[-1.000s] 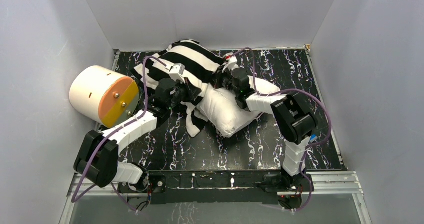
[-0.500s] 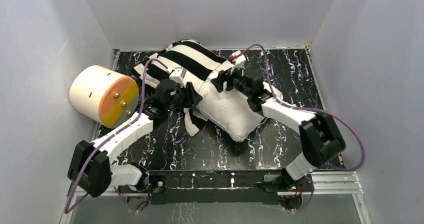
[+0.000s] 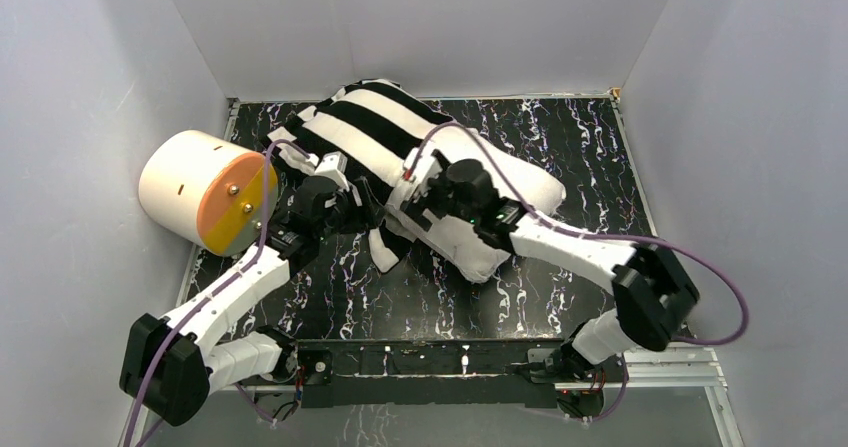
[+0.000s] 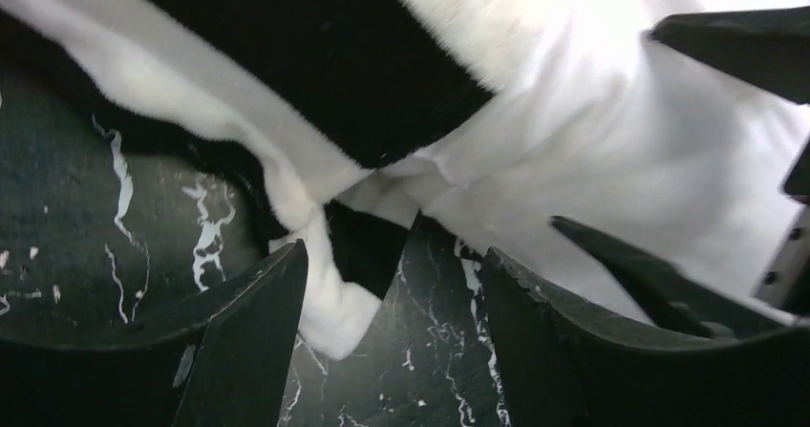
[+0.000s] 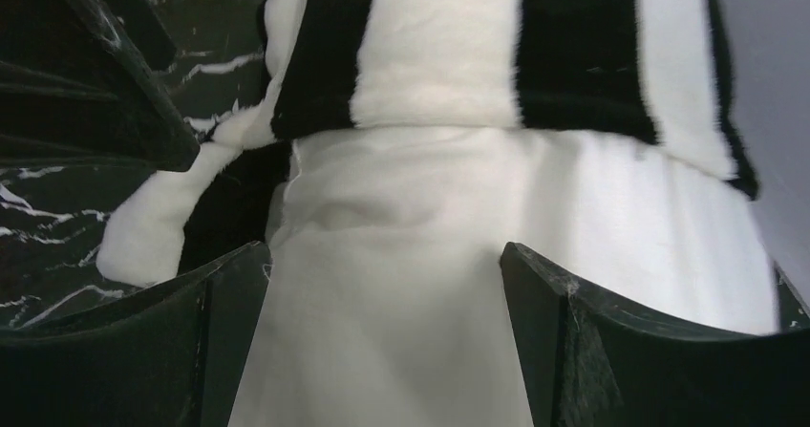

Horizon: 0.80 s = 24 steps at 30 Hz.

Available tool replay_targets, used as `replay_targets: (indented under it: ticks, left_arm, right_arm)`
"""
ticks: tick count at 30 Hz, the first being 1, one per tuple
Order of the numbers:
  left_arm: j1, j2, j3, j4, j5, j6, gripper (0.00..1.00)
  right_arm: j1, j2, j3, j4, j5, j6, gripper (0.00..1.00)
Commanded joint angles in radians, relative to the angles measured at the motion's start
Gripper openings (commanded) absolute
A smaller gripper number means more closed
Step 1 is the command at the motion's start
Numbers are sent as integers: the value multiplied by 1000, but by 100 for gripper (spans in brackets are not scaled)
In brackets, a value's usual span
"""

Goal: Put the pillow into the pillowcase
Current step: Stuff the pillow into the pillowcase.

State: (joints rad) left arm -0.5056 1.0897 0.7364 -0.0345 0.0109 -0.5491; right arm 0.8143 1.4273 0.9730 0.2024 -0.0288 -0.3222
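Top external view: the pillow (image 3: 525,177) sits partly inside the pillowcase (image 3: 375,122). Beside the pillow, the left gripper (image 4: 394,255) gapes wide, empty; the right gripper (image 5: 382,250) above it likewise.

One white pillow (image 3: 525,182) lies here. One striped pillowcase (image 3: 375,117) covers the pillow's far left end. One cream cylinder (image 3: 195,182) with one orange face sits well to the left of the pillow. One table (image 3: 560,127) lies under the pillow. Two arms reach to the pillow, the left arm (image 3: 230,297) and the right arm (image 3: 590,252). There are two grippers, the left gripper (image 4: 394,251) and the right gripper (image 5: 382,250), and two purple cables (image 3: 735,297), one per arm.
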Motion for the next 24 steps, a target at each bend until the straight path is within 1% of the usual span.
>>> replay_targets:
  ticks: [1, 4, 5, 6, 7, 9, 10, 11, 13, 14, 16, 17, 18, 19, 20, 21, 24]
  left_arm:
    - [5, -5, -54, 0, -47, -40, 66]
    - [5, 13, -111, 45, -57, -77, 67]
    - [6, 22, -139, 86, -54, -92, 68]
    - [4, 35, -167, 136, -55, -104, 69]
    - [5, 54, -195, 184, -65, -118, 76]
    - [4, 123, -229, 271, -94, -136, 83]
    - [5, 181, -226, 287, -126, -134, 85]
    - [5, 230, -207, 288, -157, -123, 86]
    - [4, 305, -179, 312, -194, -117, 84]
    - [4, 332, -174, 352, -198, -110, 81]
    - [4, 378, -157, 421, -188, -100, 69]
    - [3, 393, -141, 449, -160, -76, 53]
    - [0, 396, -118, 448, -121, -60, 29]
    - [-10, 384, -94, 427, -91, -48, 13]
    - [-33, 360, -72, 407, -77, -23, 4]
    - [-67, 325, -52, 379, -85, 11, 0]
    - [-184, 229, 20, 275, -149, 100, 0]
  right_arm:
    - [67, 161, 46, 27, 169, -141, 98]
    - [72, 328, 93, 84, 294, -157, 98]
    - [70, 376, 130, 88, 327, -154, 96]
    - [63, 416, 169, 93, 334, -129, 84]
    - [47, 443, 207, 93, 304, -86, 64]
    - [22, 472, 283, 71, 256, 30, 22]
    - [13, 476, 309, 67, 218, 74, 8]
    - [11, 473, 323, 67, 196, 110, 0]
    - [5, 460, 313, 116, 147, 196, 0]
    - [5, 454, 301, 138, 120, 236, 0]
    - [1, 447, 269, 193, 107, 320, 0]
    - [-6, 447, 257, 216, 103, 369, 0]
    - [-16, 451, 240, 249, 85, 418, 0]
    - [-29, 457, 237, 273, 72, 461, 0]
    - [-40, 464, 238, 294, 73, 508, 0]
    - [-53, 469, 241, 309, 85, 548, 0]
    - [-100, 470, 264, 359, 89, 692, 0]
